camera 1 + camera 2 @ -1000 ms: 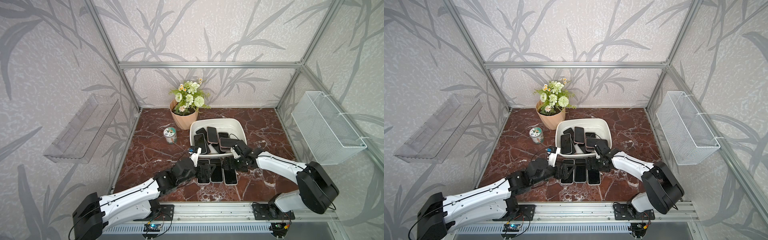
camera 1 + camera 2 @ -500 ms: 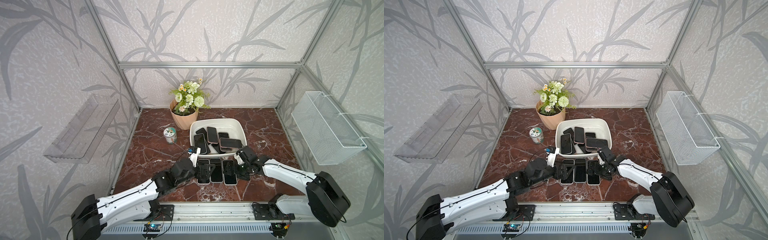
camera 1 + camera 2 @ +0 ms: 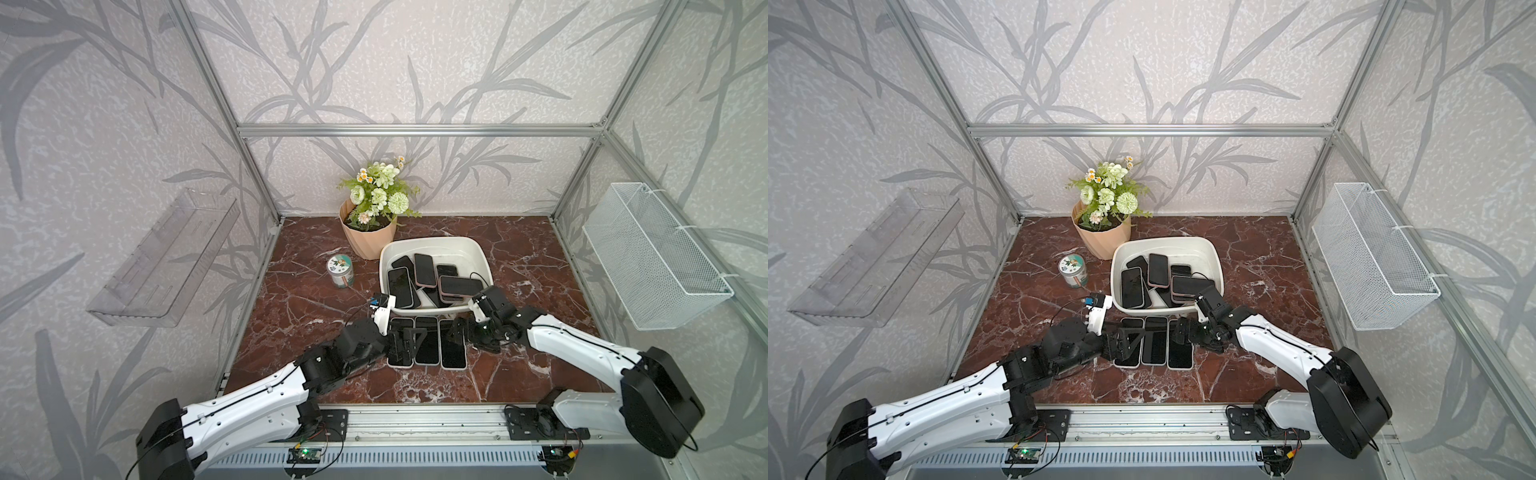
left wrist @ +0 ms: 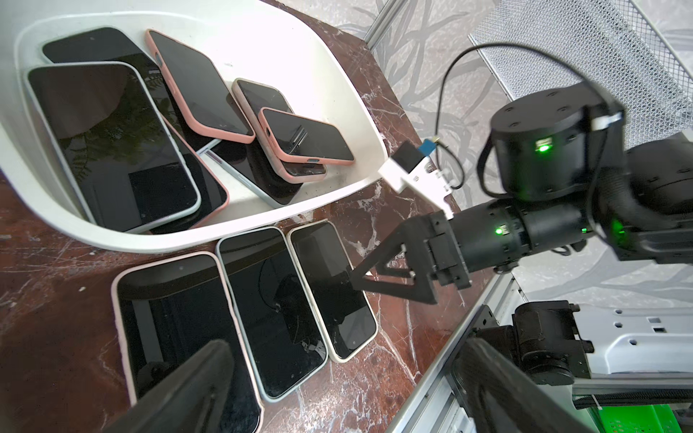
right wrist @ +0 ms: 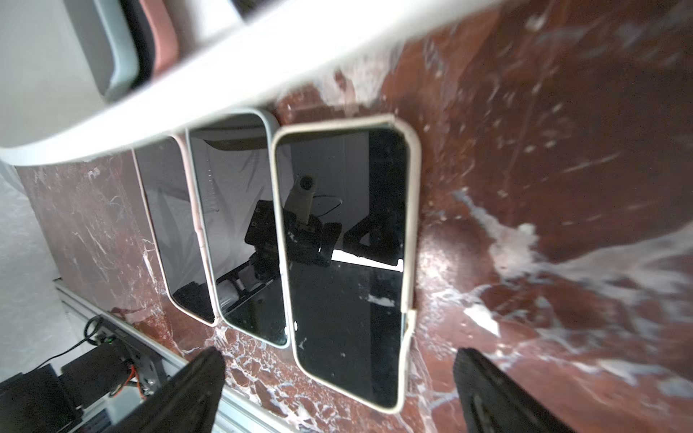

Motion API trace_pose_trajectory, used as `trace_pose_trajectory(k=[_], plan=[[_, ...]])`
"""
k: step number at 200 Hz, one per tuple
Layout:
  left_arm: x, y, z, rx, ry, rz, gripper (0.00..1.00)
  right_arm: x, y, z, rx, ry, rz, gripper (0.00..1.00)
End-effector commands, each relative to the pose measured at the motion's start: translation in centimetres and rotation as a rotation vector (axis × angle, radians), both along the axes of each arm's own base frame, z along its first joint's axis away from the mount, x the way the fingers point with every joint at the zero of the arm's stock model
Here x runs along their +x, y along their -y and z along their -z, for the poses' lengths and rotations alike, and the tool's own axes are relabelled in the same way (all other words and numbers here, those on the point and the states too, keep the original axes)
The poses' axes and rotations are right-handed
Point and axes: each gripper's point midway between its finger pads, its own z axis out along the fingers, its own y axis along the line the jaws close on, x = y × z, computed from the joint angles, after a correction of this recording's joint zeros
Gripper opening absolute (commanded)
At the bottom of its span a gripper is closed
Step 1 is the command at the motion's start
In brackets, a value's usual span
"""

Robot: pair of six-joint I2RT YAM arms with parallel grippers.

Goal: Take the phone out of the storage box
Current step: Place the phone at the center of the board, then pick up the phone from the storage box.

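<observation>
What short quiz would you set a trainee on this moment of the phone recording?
1. True or false: the left gripper and the right gripper are both shut.
2. How many phones lie in a row on the table in front of the storage box? A) one B) three C) five
3. Fill in: the phones in that row lie screen ___.

Key
1. False: both stand open and hold nothing.
2. B.
3. Up.
</observation>
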Motion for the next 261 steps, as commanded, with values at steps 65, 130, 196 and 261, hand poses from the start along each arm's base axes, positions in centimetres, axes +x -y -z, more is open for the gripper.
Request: trace_pose_trajectory(k=[65, 130, 196, 261], plan=[[1.0, -2.8, -0.6, 0.043, 0.020, -0.130, 1.00, 5.7, 1.6, -8.5, -0.133, 0.226, -0.112, 0.99], [1.6, -5.5, -0.3, 0.037, -0.057, -0.196, 1.00, 14.0, -3.2, -8.8, -0.059, 0.138, -0.194, 0.99], [2.4, -6.9, 2.2, 0.001, -0.161, -0.212, 1.00, 20.8, -7.7, -5.1, -0.007, 0.067, -0.243, 0.99], [2.6, -7.9, 2.9, 0.041, -0.164, -0.210, 1.00, 25.8, -9.8, -1.5, -0.042, 0.030, -0.250, 0.99]])
